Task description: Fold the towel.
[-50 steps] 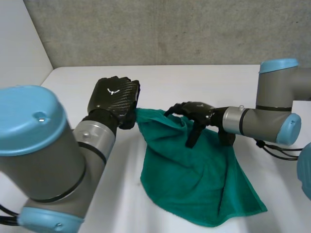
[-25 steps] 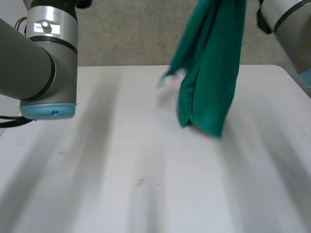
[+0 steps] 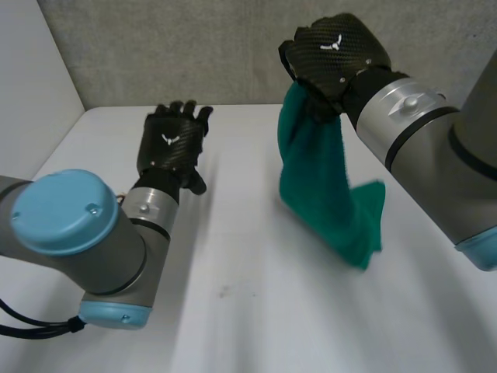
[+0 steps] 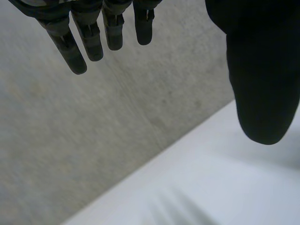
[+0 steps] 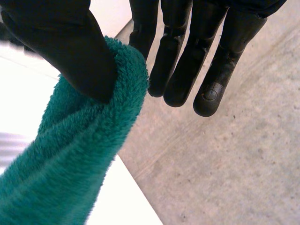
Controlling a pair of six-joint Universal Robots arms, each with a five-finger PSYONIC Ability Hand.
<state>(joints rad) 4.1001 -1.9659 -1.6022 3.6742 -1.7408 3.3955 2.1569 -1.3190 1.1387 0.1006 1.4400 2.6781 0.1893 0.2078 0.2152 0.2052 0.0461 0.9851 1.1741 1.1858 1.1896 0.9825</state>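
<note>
Up over the table (image 3: 233,256), R hand (image 3: 335,54) pinches the towel (image 3: 318,179) at its top w/ thumb, rest dangling below; L hand (image 3: 171,148) well apart, fingers straight and relaxed.

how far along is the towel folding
Done: no fold shows. The towel hangs bunched up, not laid flat.
In hand: the right hand holds it raised, pinching its top end between thumb and fingers. The left hand is open and holds nothing, over the table.
Left: probably the whole job, spreading the towel out on the table and folding it.
</note>
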